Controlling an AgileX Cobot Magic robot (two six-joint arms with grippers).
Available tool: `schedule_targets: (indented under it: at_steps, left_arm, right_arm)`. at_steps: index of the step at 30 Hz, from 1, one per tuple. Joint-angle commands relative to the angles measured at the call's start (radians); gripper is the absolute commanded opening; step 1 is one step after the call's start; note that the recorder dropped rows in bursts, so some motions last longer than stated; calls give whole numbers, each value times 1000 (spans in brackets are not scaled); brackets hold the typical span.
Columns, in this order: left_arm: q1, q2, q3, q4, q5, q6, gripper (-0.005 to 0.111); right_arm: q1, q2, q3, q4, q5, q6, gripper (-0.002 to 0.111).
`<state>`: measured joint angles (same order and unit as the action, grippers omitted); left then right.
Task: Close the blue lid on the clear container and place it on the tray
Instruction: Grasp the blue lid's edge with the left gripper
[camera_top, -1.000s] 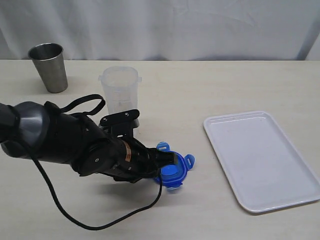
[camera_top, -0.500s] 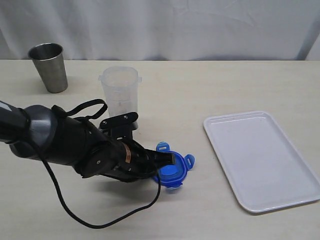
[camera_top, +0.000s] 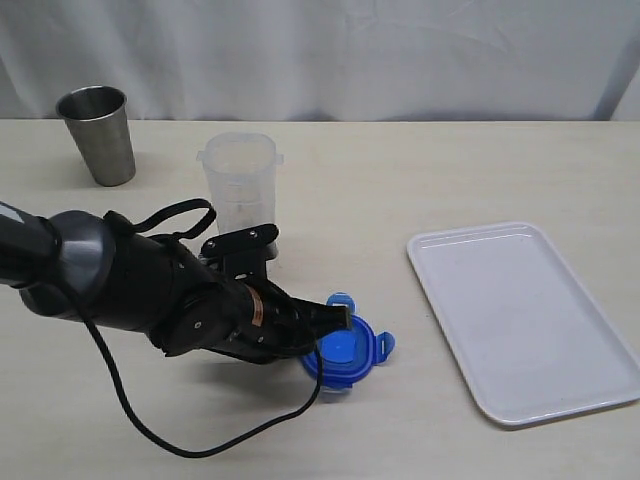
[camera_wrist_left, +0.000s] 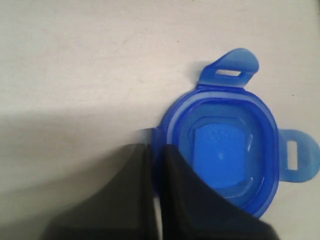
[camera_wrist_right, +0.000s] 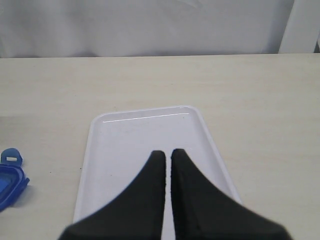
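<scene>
The blue lid (camera_top: 352, 350) lies open side up on the table in front of the clear container (camera_top: 240, 180), which stands upright and uncovered. My left gripper (camera_top: 338, 322) is shut on the lid's near rim. In the left wrist view one finger sits inside the blue lid (camera_wrist_left: 225, 155) and the other outside, so the left gripper (camera_wrist_left: 156, 147) pinches the wall. The white tray (camera_top: 520, 320) lies at the right. My right gripper (camera_wrist_right: 166, 152) hovers shut and holding nothing over the tray (camera_wrist_right: 145, 127). An edge of the lid (camera_wrist_right: 10, 180) shows there.
A steel cup (camera_top: 98, 135) stands at the back left, left of the container. The left arm's black cable loops over the table towards the front edge. A white curtain closes off the back.
The left jaws have closed onto the lid's rim. The lid has shifted slightly right and towards the front. The right gripper has not moved.
</scene>
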<state>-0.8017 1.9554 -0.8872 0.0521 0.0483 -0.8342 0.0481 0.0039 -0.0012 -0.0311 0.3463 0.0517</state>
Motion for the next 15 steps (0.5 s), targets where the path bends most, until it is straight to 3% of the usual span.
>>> schedule_targets:
  at_steps: [1, 10, 15]
  left_arm:
    - [4, -28, -3, 27, 58, 41, 0]
    - [-38, -160, -3, 27, 139, 155, 0]
    - [-114, -217, -3, 27, 141, 235, 0]
  right_arm:
    - [1, -4, 1, 0, -2, 1, 4]
    - [1, -4, 1, 0, -2, 1, 4]
    - [1, -4, 1, 0, -2, 1, 4]
